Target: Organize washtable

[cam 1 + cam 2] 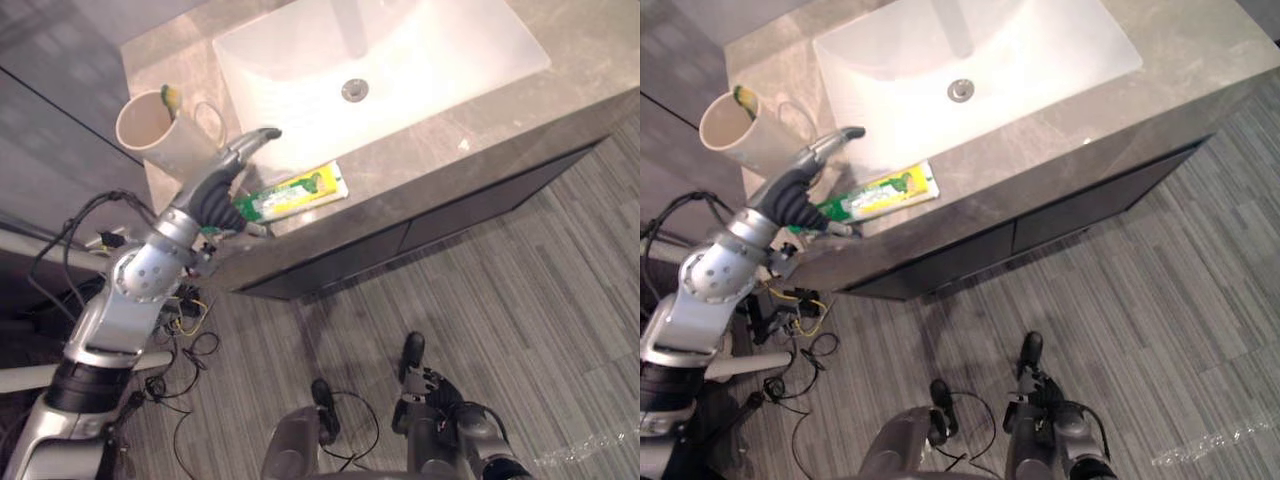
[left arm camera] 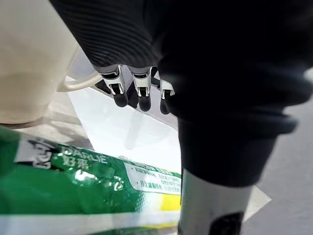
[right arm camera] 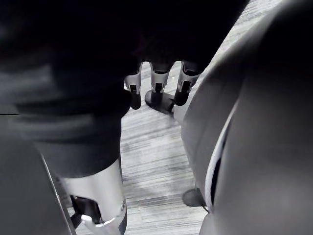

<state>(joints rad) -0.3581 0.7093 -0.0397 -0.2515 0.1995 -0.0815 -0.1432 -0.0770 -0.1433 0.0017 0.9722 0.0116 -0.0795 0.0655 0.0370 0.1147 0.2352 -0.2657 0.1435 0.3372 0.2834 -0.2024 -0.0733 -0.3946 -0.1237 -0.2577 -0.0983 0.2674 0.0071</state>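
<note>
Just in front of the sink (image 1: 400, 60), the toothpaste tube (image 1: 295, 193) lies flat on the bench (image 1: 480, 130), apparently not yet stowed in the cup (image 1: 150, 128) left of the sink. The left hand (image 1: 228, 170) hovers above the tube, fingers loosely straight and empty. The right hand (image 1: 432, 385) hangs relaxed, well apart from the sink.

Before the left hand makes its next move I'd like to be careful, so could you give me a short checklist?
1. Left hand open, holding nothing: ok.
2. Left hand above the toothpaste tube: ok.
3. Tube lying flat on the counter by the sink: ok.
4. Mug standing, toothbrush inside: ok.
5. Left hand clear of the mug: cannot tell.
6. Right hand idle, hanging low: ok.
</note>
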